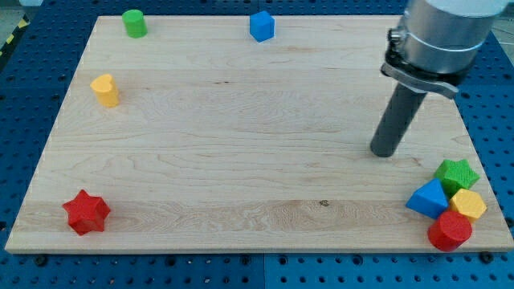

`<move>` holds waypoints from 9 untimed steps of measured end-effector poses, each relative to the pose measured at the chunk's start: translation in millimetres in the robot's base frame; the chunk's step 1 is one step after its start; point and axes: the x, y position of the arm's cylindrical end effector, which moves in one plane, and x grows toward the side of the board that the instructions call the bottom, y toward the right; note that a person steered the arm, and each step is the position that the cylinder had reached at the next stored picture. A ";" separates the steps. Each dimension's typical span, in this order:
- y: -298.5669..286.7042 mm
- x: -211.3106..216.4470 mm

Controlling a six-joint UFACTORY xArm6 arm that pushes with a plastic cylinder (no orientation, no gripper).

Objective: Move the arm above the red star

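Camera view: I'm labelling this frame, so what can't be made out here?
- Arm: cut off by the view's top edge; only its lower end and my tip show.
- Red round block: partly hides the blue block and yellow block.

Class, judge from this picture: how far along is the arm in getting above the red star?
Done: nothing visible yet; the red star sits untouched at the board's bottom left. In hand: my tip rests at the view's right, over bare board behind and to the left of the corner cluster with the green star. Left: nearly the whole board width to cross toward the view's left.
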 end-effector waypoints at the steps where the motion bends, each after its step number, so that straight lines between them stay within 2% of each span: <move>1: -4.6 0.0; 5: -62.8 -0.6; 9: -78.4 1.9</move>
